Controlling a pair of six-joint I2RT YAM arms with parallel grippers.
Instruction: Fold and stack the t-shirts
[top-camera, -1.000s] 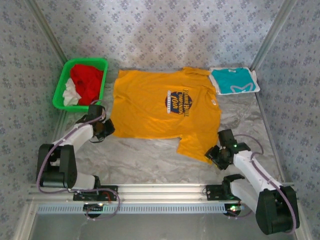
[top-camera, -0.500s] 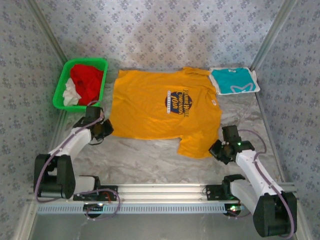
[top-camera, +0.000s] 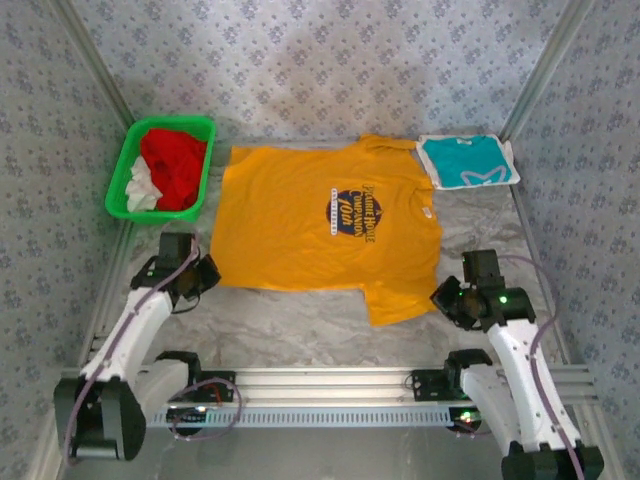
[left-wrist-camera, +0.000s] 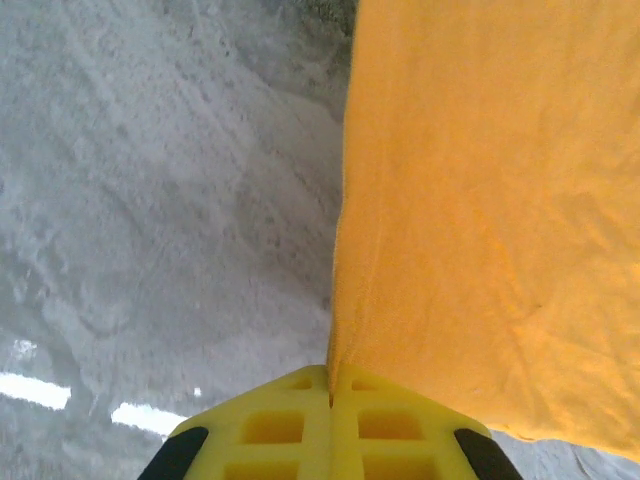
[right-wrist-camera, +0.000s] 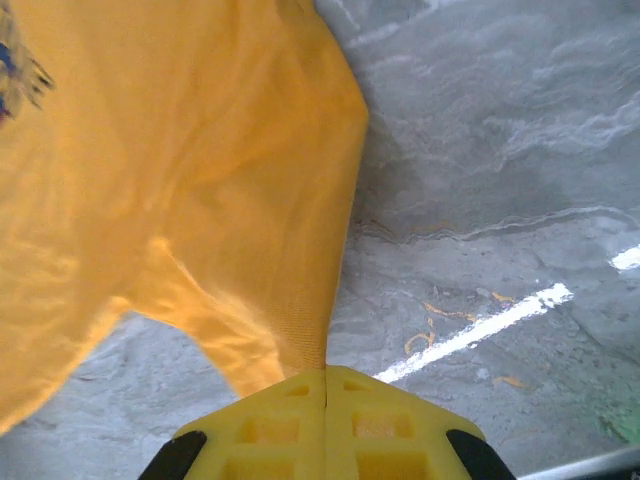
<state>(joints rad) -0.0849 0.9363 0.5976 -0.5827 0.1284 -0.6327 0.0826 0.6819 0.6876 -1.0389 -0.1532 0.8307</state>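
The yellow-orange t-shirt (top-camera: 300, 225) lies spread on the marble table, its dark blue chest print (top-camera: 355, 207) facing up. My left gripper (top-camera: 200, 272) is shut on the shirt's near left hem corner; the cloth (left-wrist-camera: 480, 200) runs up from the closed yellow jaws (left-wrist-camera: 330, 395). My right gripper (top-camera: 447, 297) is shut on the near right sleeve edge, with orange fabric (right-wrist-camera: 200, 200) pinched in its jaws (right-wrist-camera: 325, 385). A folded teal t-shirt (top-camera: 467, 161) with a white mark sits at the back right.
A green basket (top-camera: 120, 185) holding red and white cloth stands at the back left. Metal frame posts and patterned walls close in the table's sides. Bare marble (top-camera: 290, 320) lies between the shirt and the front rail.
Both grippers have pulled apart and up, the left one leftward and the right one rightward. The yellow-orange shirt has been stretched flatter and shifted slightly nearer.
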